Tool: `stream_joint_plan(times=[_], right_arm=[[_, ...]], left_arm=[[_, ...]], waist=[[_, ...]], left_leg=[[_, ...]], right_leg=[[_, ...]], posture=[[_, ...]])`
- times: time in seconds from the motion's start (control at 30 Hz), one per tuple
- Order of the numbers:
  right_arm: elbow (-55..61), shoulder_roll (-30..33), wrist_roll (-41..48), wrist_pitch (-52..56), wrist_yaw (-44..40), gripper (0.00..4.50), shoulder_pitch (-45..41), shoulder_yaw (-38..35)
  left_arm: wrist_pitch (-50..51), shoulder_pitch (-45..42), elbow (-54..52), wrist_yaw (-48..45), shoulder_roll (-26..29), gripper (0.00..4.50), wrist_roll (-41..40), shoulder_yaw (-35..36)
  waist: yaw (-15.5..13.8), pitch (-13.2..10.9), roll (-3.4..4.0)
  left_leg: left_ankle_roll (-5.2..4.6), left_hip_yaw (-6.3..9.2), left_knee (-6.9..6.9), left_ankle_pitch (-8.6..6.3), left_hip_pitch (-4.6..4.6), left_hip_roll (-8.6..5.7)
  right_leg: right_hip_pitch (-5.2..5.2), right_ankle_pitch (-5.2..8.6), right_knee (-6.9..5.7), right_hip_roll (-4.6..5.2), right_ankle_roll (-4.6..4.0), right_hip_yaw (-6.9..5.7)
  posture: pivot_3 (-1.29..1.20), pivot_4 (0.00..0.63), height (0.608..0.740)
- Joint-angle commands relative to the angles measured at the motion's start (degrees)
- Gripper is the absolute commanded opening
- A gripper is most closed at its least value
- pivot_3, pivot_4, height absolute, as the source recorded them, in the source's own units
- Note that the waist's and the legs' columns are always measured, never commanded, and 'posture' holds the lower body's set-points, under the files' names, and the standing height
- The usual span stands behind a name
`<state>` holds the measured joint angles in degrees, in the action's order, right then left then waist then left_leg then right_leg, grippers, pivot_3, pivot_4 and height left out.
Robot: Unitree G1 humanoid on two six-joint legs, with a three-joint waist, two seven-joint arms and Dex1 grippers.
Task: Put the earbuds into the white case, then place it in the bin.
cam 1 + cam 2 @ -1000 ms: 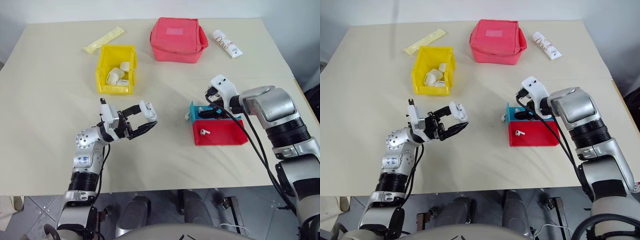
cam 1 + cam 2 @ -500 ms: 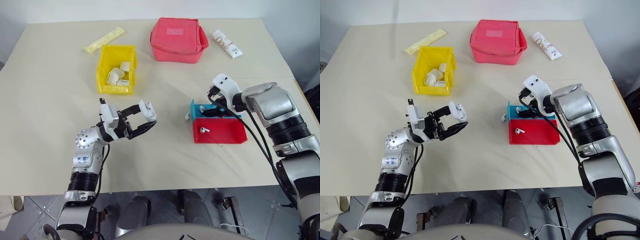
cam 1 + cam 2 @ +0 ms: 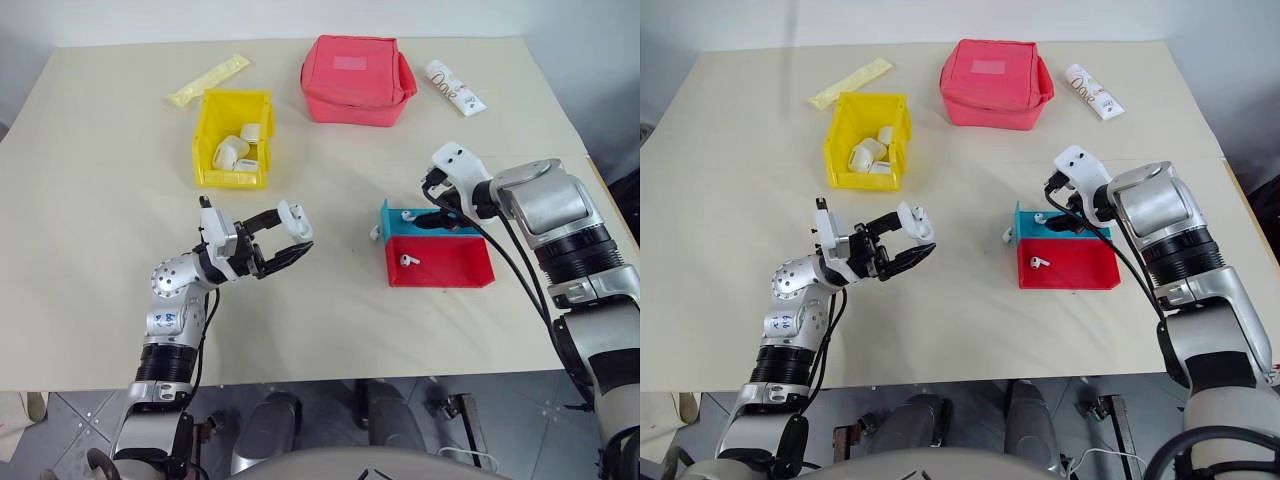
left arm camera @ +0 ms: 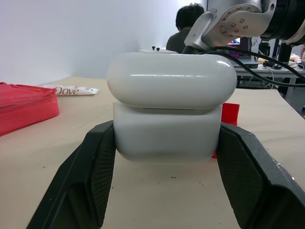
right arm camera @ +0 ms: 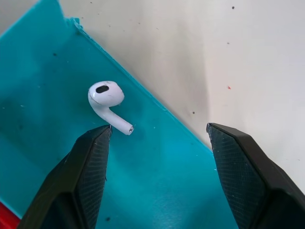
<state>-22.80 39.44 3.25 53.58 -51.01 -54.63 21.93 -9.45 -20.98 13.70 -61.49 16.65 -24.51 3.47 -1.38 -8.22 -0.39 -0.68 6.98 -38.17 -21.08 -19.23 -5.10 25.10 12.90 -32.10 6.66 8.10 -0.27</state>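
White case [image 4: 167, 114] is sitting pinched in my left tool [image 3: 283, 238]; my right tool [image 5: 159, 167] is hanging spread over the teal tray [image 5: 57, 157], one earbud [image 5: 107, 101] just beyond its fingertips.

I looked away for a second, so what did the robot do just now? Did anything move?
The right gripper drew back a little toward the robot's right, uncovering the teal tray and the earbud lying in it. Its fingers are open and hold nothing. The left gripper stayed put, shut on the white case. The other earbud in the red tray and the yellow bin did not move.
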Motion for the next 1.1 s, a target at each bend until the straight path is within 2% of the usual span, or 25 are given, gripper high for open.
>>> stream_joint_plan(times=[0.03,0.23,0.6,0.7,0.9,1.0,1.1], right_arm=[[1.02,1.75,-1.02,0.14,-1.24,3.33,-0.42,-0.98],[13.03,7.56,1.32,1.33,-8.81,3.33,2.22,-0.92],[23.78,17.21,4.80,-4.43,-14.51,3.33,9.60,-7.94],[23.09,16.64,4.18,-5.67,-14.77,3.33,9.09,-7.31],[14.78,10.28,0.33,-9.18,-15.35,3.33,1.60,-1.53],[8.18,6.51,-2.11,-11.86,-15.88,2.69,-2.56,1.31],[4.88,4.87,-3.56,-13.60,-16.79,1.69,-4.10,2.49]], left_arm=[[-0.99,-1.11,-1.07,0.32,-0.01,2.77,-0.66,0.41],[-1.31,-1.53,-0.54,0.45,-0.21,2.77,-0.51,0.39],[-1.85,-0.92,-0.76,0.76,-0.34,2.77,-0.74,0.52],[-2.00,-0.78,-0.80,0.70,-0.41,2.77,-0.76,0.41],[-1.91,0.15,-2.06,0.72,-0.49,2.77,-0.94,0.17],[-1.64,1.29,-3.40,1.11,-0.23,2.77,-1.08,0.38],[-1.39,2.55,-4.83,1.63,0.04,2.77,-1.08,0.53]], waist=[[-0.02,0.00,0.00],[-0.03,-0.04,0.06],[-0.14,-0.03,0.05],[-0.13,-0.03,0.05],[0.16,-0.03,0.07],[0.15,-0.03,0.07],[-0.25,-0.04,0.07]], left_leg=[[0.00,0.00,0.00,0.00,0.00,0.00],[0.00,0.00,0.01,0.00,-0.03,-0.01],[0.01,-0.02,-0.01,-0.02,-0.02,0.01],[0.01,-0.03,0.00,-0.02,-0.02,0.02],[0.04,-0.08,0.03,-0.03,0.01,0.08],[0.04,-0.09,0.04,-0.03,0.00,0.14],[0.04,-0.05,0.02,-0.02,-0.03,0.24]], right_leg=[[0.00,0.00,0.00,0.00,0.00,0.00],[0.04,0.00,0.01,0.01,0.00,0.00],[0.01,-0.01,0.03,0.01,0.01,0.02],[0.01,0.00,0.03,0.00,0.01,0.02],[0.05,0.00,0.02,-0.04,0.01,0.04],[0.06,0.00,0.02,-0.03,0.00,0.04],[0.06,0.00,0.02,-0.01,0.00,0.02]], posture=[[0.00,0.150,0.740],[0.00,0.150,0.740],[0.00,0.150,0.740],[0.00,0.150,0.740],[0.00,0.150,0.740],[0.00,0.150,0.740],[0.00,0.150,0.740]])
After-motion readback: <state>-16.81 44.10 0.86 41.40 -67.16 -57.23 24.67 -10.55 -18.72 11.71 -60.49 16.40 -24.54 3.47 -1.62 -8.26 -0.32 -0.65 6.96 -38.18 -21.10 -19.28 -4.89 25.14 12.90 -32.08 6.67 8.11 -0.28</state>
